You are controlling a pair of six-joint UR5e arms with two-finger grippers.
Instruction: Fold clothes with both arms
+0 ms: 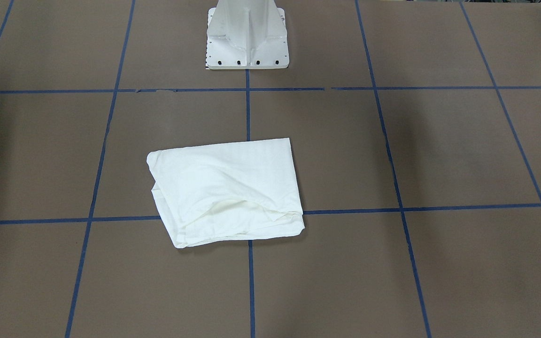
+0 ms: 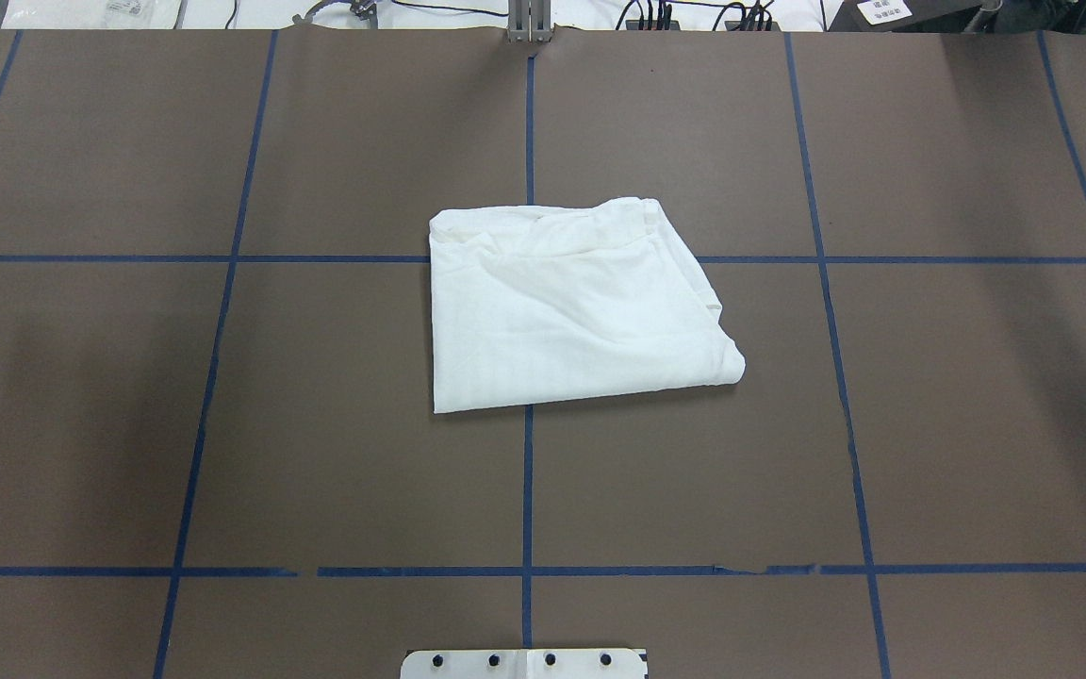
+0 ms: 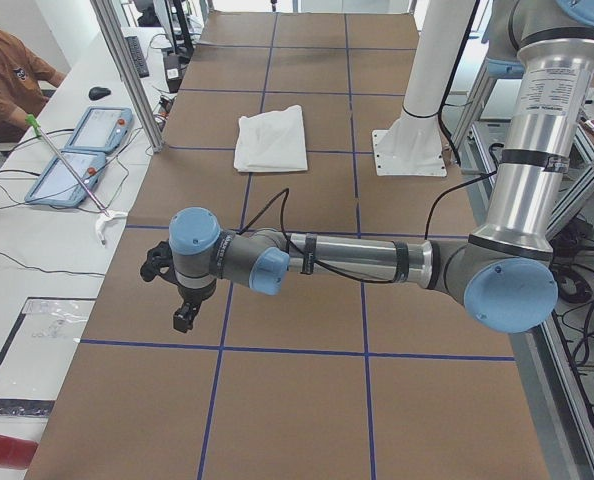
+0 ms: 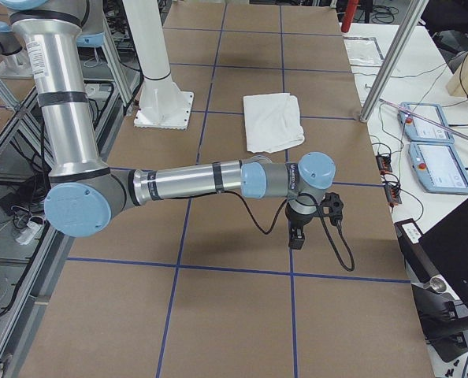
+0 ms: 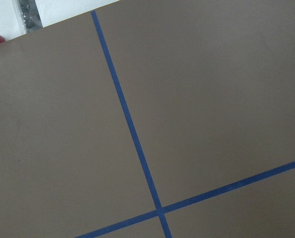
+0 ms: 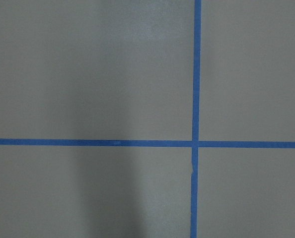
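The white T-shirt (image 2: 576, 306) lies folded into a compact rectangle at the table's middle, plain side up; no text shows. It also shows in the front-facing view (image 1: 226, 192), the left side view (image 3: 270, 138) and the right side view (image 4: 273, 120). My left gripper (image 3: 183, 318) hangs over the table far from the shirt, seen only in the left side view; it is open. My right gripper (image 4: 296, 239) hangs over the opposite end, seen only in the right side view; it is open. Neither touches the shirt.
The white metal pedestal (image 1: 247, 35) stands at the robot's side of the brown table with blue tape lines (image 2: 527, 471). A person (image 3: 7, 80), tablets (image 3: 82, 145) and cables sit along the table's far side. Wrist views show only table surface, save for the table's edge and a white surface and a red object beyond it in the left one.
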